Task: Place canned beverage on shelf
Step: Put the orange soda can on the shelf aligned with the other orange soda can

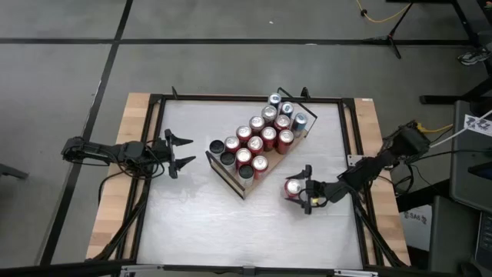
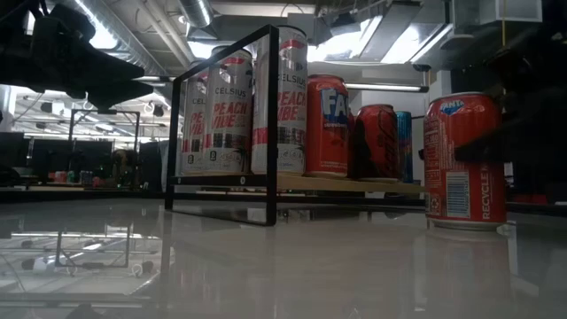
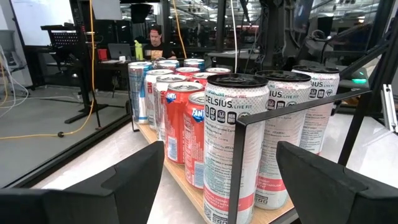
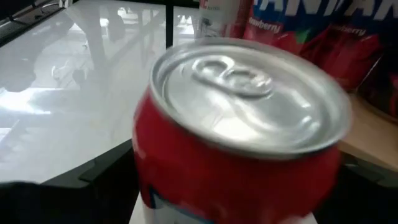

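A red Fanta can (image 1: 293,187) stands upright on the white bench (image 1: 231,231), at about five o'clock from the shelf (image 1: 231,178) and close to its near long edge but not on it; the low view shows the can's base flat on the bench surface. The right gripper (image 1: 301,189) reaches in from three o'clock with its fingers (image 1: 306,172) open on either side of the can, and the right wrist view is filled by the can's silver lid and pull tab. The light-wood shelf lies diagonally at the centre of the bench, black wire rails at its ends, already crowded with upright cans: red Fanta cans (image 1: 260,138), tall white Celsius cans (image 3: 237,143) at the eight o'clock end, silver-and-blue ones (image 1: 287,109) at the one o'clock end. The left gripper (image 1: 178,152) waits at nine o'clock of the shelf, fingers spread apart and holding nothing. The placing looks barely begun, with the lift yet to come. The chief risk, judged from here, is the tight packing: free space seems limited to the near edge, so a can carried low or tilted could clip the board's edge or knock a standing neighbour, and a toppled can might take others down with it.
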You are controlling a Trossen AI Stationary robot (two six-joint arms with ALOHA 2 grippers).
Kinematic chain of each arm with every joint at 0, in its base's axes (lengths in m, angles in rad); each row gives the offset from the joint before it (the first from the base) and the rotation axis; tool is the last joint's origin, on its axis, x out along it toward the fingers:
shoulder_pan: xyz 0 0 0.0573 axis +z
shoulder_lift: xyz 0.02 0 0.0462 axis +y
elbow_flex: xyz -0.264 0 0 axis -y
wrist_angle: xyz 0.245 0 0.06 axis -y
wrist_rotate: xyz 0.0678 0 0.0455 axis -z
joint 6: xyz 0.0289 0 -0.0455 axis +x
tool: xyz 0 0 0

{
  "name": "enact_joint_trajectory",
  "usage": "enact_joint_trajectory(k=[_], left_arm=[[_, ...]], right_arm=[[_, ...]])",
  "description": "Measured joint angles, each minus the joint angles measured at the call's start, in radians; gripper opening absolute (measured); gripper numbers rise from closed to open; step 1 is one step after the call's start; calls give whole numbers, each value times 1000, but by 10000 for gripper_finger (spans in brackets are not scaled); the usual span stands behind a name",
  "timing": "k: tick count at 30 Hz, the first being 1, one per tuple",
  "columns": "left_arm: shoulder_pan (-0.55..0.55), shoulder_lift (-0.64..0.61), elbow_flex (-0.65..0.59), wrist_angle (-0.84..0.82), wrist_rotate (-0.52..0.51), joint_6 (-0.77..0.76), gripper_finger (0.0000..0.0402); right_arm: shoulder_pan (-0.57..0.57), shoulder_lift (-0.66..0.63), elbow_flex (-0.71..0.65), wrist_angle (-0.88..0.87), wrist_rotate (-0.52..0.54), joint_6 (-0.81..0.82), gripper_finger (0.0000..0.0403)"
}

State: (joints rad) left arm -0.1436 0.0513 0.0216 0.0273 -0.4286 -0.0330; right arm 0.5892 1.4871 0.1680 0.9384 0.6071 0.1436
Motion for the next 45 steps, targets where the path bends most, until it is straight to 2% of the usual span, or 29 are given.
enact_joint_trajectory(k=[7,13,20,24,31,37,45], left_arm=[[0,0,0,0,0,0,305],[0,0,0,0,0,0,305],[0,0,0,0,0,0,305],[0,0,0,0,0,0,305],[0,0,0,0,0,0,305],[0,0,0,0,0,0,305],[0,0,0,0,0,0,305]], right_arm=[[0,-234,7,-267,-64,0,363],[0,-399,121,-696,-89,0,363],[0,-435,348,-1181,-154,-38,363],[0,-436,447,-1332,-205,-90,363],[-33,-435,525,-1455,-261,-153,363],[-172,-427,528,-1460,-438,-175,363],[-265,-428,576,-1467,-591,-373,363]])
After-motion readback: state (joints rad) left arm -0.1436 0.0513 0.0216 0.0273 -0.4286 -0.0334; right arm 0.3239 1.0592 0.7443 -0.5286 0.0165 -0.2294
